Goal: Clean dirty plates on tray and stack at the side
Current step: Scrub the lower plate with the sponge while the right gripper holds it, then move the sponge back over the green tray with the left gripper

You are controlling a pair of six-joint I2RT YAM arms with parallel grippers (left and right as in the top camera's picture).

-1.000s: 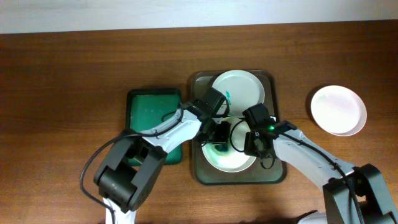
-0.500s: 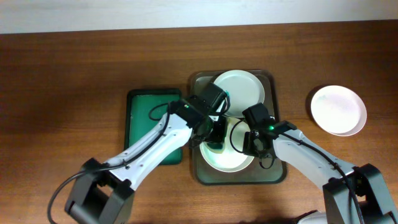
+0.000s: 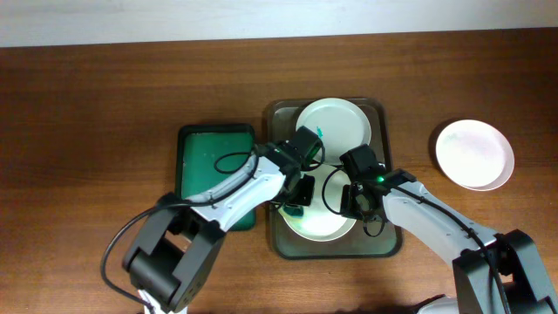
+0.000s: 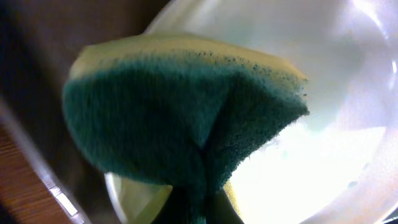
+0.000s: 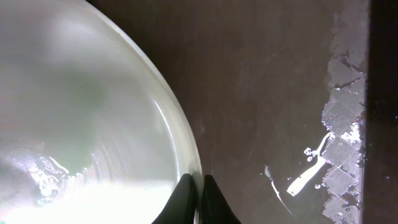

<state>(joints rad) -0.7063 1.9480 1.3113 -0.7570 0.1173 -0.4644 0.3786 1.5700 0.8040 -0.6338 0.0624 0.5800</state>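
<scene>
Overhead shows two plates inside the tray (image 3: 389, 242): the far plate (image 3: 340, 122), with a teal smear at its left edge, and the near plate (image 3: 327, 223), where both arms meet. A third plate (image 3: 473, 154) sits on the table (image 3: 105, 105) well right of the tray, and a green tray (image 3: 205, 153) lies just left of the tray. The left gripper (image 3: 299, 194) is clamped on a sponge (image 4: 180, 130), which creases where it is pinched and rests over the near plate's left part. The right gripper (image 5: 196, 190) has its jaws nipped onto that plate's right rim, one inside, one outside. The plate looks stiff, light and breakable, and its wet gloss suggests it is slippery. The raised rim is the only sensible hold, pinched firmly while the soft sponge rubs.
</scene>
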